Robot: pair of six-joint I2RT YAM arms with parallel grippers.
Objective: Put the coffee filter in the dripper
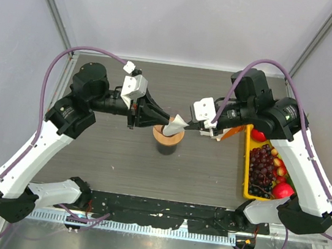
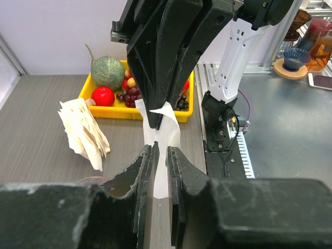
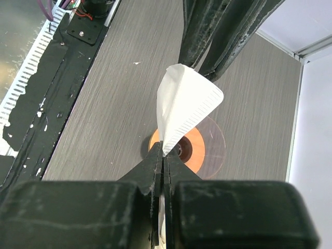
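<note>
The coffee filter (image 1: 177, 125), a thin white paper cone, hangs high above the dripper (image 1: 167, 140), which has a tan wooden ring and a dark centre. My right gripper (image 3: 165, 154) is shut on the filter's (image 3: 184, 109) pointed end, with the dripper's wooden ring (image 3: 193, 150) far below. My left gripper (image 2: 161, 149) has its jaws a little apart, and the filter's (image 2: 162, 166) other end stands in the gap between them. In the left wrist view the right gripper (image 2: 157, 122) pinches the paper from the far side. From above, the left gripper (image 1: 160, 119) and right gripper (image 1: 194, 124) face each other over the dripper.
A yellow tray (image 1: 244, 173) of grapes and red fruit lies at the table's right side, by the right arm. In the left wrist view a ruffled bunch of white filters (image 2: 83, 132) stands in front of the tray (image 2: 119, 111), which also holds a green melon (image 2: 108, 72).
</note>
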